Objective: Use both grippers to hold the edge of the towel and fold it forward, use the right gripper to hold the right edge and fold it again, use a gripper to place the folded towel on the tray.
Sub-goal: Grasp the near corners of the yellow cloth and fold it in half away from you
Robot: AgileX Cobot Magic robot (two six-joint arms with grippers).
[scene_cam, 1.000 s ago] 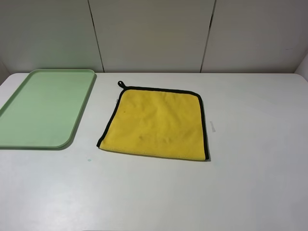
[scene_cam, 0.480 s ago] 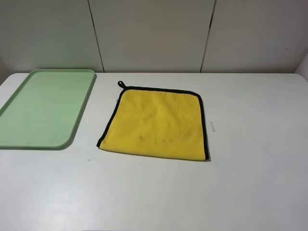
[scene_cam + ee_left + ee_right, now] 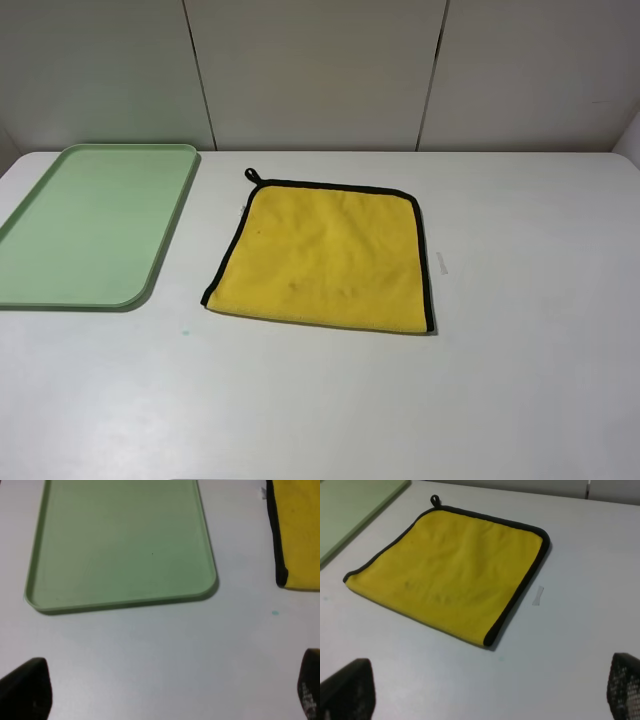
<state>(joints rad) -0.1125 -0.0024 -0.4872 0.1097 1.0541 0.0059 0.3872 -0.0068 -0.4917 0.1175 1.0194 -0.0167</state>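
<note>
As you watch, one yellow towel flat on the table, one green tray apart to its left, one scrap by its right side, left gripper, right gripper, both spread wide.

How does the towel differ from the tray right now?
The towel is bright yellow with black trim; the tray is plain pale green. The towel is soft cloth and nearly square; the tray is longer, with a raised rim. The tray is about as large as the towel. Both lie flat on the white table, apart.
</note>
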